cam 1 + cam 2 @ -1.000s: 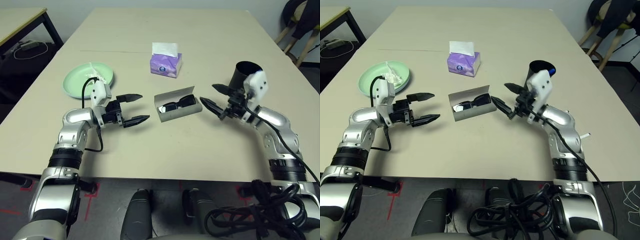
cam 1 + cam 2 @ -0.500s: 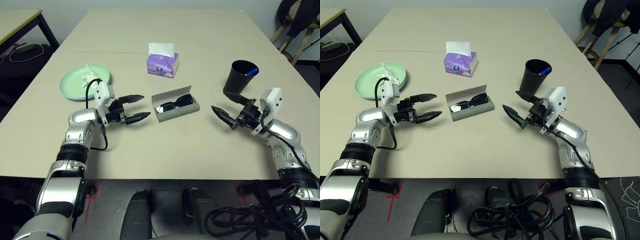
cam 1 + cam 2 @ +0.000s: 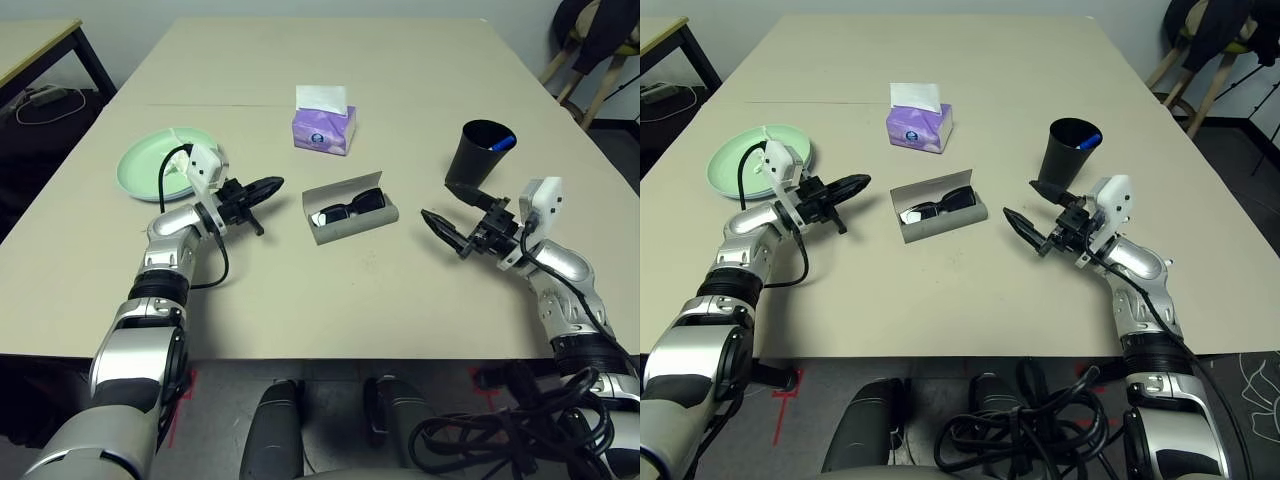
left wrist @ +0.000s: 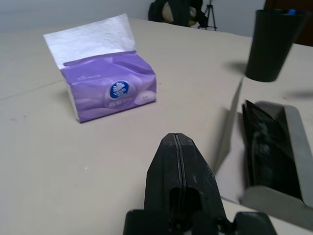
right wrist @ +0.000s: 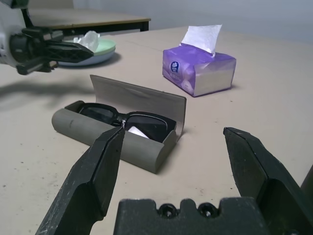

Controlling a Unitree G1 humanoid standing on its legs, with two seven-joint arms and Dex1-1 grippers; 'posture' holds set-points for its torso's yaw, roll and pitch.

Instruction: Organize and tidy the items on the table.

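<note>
An open grey glasses case (image 3: 335,190) lies mid-table with black sunglasses (image 3: 348,208) inside. My left gripper (image 3: 265,187) is shut on nothing, just left of the case, its tip pointing at it. My right gripper (image 3: 436,200) is open and empty, right of the case and in front of the black cup (image 3: 480,152), which holds a blue-tipped pen (image 3: 503,143). A pale green plate (image 3: 150,165) sits at the left on a light blue one (image 5: 88,59), with crumpled white tissue (image 5: 90,38) on top. The right wrist view looks between the open fingers (image 5: 105,161) at the case (image 5: 117,139).
A purple tissue box (image 3: 323,125) stands behind the case on the beige table (image 3: 330,300). A yellow-edged table (image 3: 40,40) is at the far left, with cables on the floor beside it. Chairs (image 3: 600,40) stand at the far right.
My left gripper has shut, turned a little and moved a short way. The right arm moved a little to the right, then held still. The camera shifted slightly.
</note>
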